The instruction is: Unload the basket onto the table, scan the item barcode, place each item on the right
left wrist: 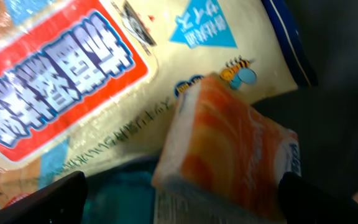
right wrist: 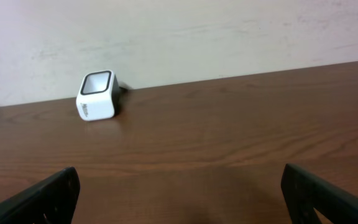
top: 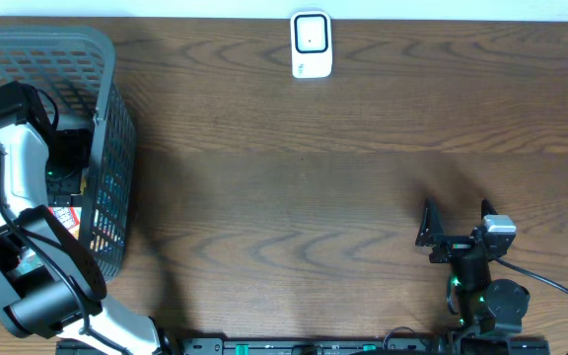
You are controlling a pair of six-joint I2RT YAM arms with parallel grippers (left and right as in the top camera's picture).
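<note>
My left arm (top: 18,158) reaches down into the grey basket (top: 106,128) at the table's left. In the left wrist view an orange-and-white packet (left wrist: 229,155), one of the items, lies tilted on a cream bag with a red label (left wrist: 104,81). My left gripper (left wrist: 185,202) is open just above it, its fingers apart on either side of the packet's near end. Print on the packet's near edge is too blurred to read as a barcode. The white scanner (top: 311,44) stands at the table's far edge. My right gripper (top: 459,219) hangs open and empty at the front right.
A teal item (left wrist: 120,193) lies under the packet in the basket. The basket's mesh walls surround the left wrist. In the right wrist view the scanner (right wrist: 96,95) stands against the wall (right wrist: 229,31), with brown tabletop (right wrist: 216,137) between it and the right gripper (right wrist: 182,193).
</note>
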